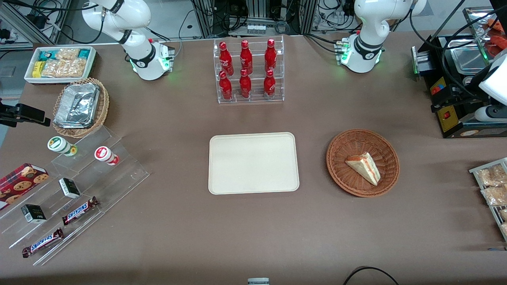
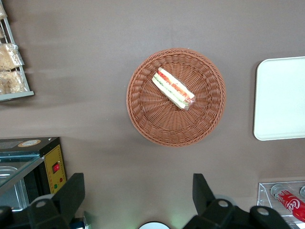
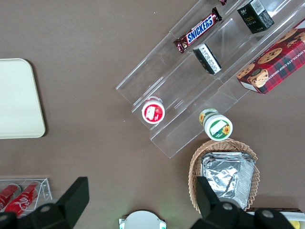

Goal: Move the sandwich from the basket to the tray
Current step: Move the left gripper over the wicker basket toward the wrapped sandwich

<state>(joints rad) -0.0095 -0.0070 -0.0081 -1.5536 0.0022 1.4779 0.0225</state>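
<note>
The sandwich (image 1: 364,168) lies in the basket (image 1: 341,147), and the tray (image 1: 253,163) has nothing on it.

The sandwich rests on its side in the round brown basket, its red and green filling showing along one edge. The basket stands on the brown table (image 1: 253,229) beside the tray, toward the working arm's end, with a clear gap between them. In the left wrist view the gripper (image 2: 138,191) hangs high above the table, near the basket (image 2: 157,119) but not over the sandwich (image 2: 173,88). Its two black fingers (image 2: 71,191) are spread wide apart and hold nothing. The corner of the tray (image 2: 281,100) shows in this view too. A clear rack of red bottles (image 1: 247,71) stands farther from the front camera than the tray.
</note>
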